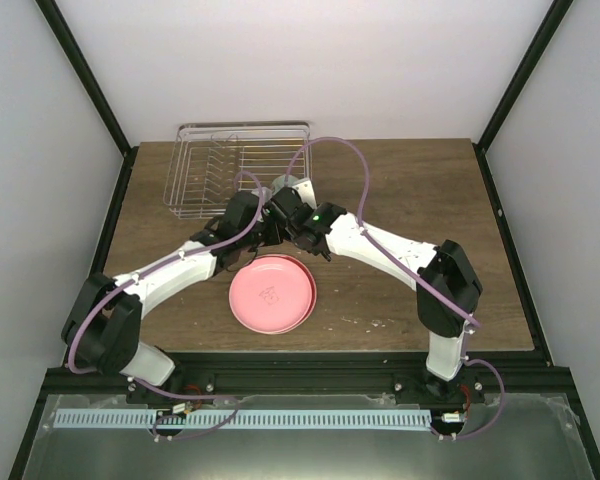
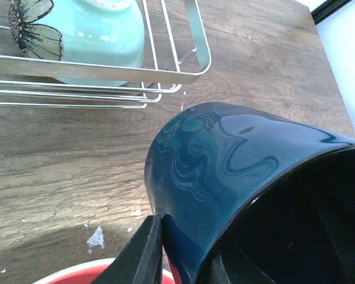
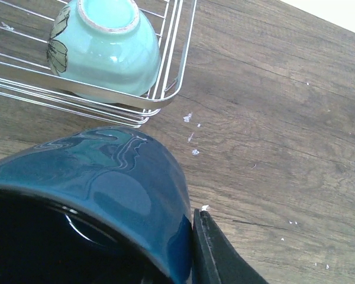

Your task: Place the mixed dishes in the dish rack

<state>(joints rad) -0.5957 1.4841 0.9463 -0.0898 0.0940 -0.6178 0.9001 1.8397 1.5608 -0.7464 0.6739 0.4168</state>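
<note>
The dark blue cup (image 2: 225, 160) is held tilted above the table, just in front of the dish rack (image 1: 242, 165). My left gripper (image 2: 186, 242) is shut on its rim, one finger outside and one inside. My right gripper (image 3: 177, 248) is shut on the same cup (image 3: 106, 183) at the opposite rim. In the top view both grippers, left (image 1: 265, 222) and right (image 1: 298, 226), meet and hide the cup. The mint-green bowl (image 3: 106, 47) lies upturned in the rack's near right corner. The pink plate (image 1: 272, 293) lies on the table before the arms. The lime-green and floral plates are not visible.
The silver wire rack stands at the table's back left, against the wall, its plate tines (image 1: 220, 160) standing free. A red-pink plate rim (image 2: 89, 273) shows under the left gripper. White specks dot the wooden table (image 3: 272, 118). Black frame posts (image 1: 100, 100) flank the table.
</note>
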